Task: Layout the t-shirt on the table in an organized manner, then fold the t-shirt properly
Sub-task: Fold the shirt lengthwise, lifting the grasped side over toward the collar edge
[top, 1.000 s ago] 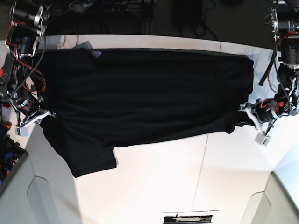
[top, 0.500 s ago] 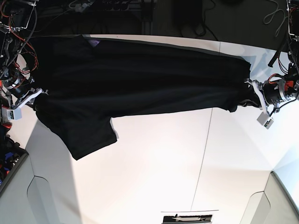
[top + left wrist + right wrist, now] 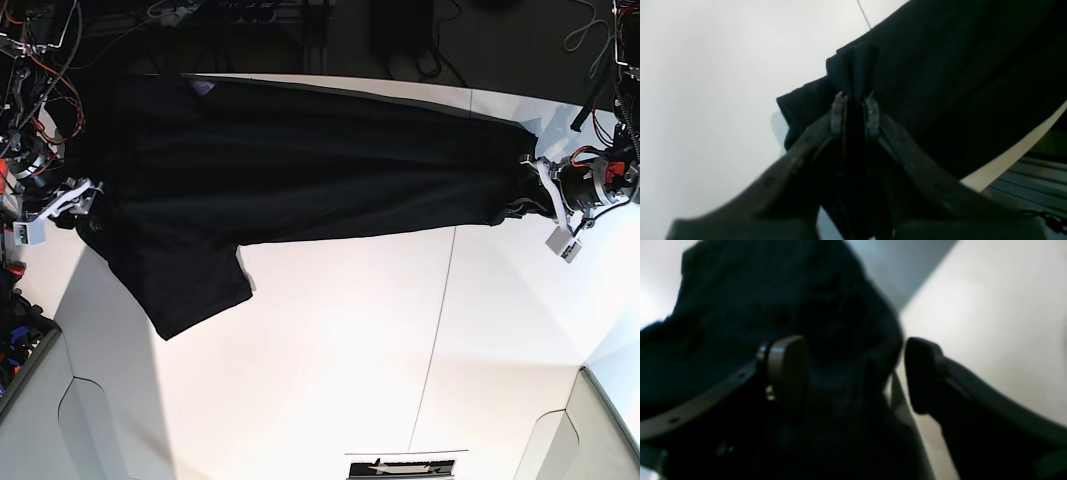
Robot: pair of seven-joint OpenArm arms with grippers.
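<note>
Compared with a second earlier in the base view, I saw that the t-shirt (image 3: 300, 170) had been drawn up toward the top of the frame and stretched tauter, leaving more of the white table (image 3: 350, 350) bare below it. The left gripper (image 3: 545, 205) at the right edge had climbed higher, and the right gripper (image 3: 70, 205) at the left edge had risen too.

The base view gave me the whole spread: black cloth across the upper half, one sleeve hanging toward lower left, a small purple patch (image 3: 205, 88) near the top edge. It could not show me the jaws.

My left wrist view did: the left gripper (image 3: 855, 111) was nearly pressed together, pinching a bunched fold of the t-shirt (image 3: 940, 83) at frame centre, with the table (image 3: 706, 83) at left. My right wrist view, blurred, showed the right gripper (image 3: 855, 373) spread wide, the dark t-shirt (image 3: 756, 306) lying between and behind its fingers; I could not tell whether they touched it.
</note>
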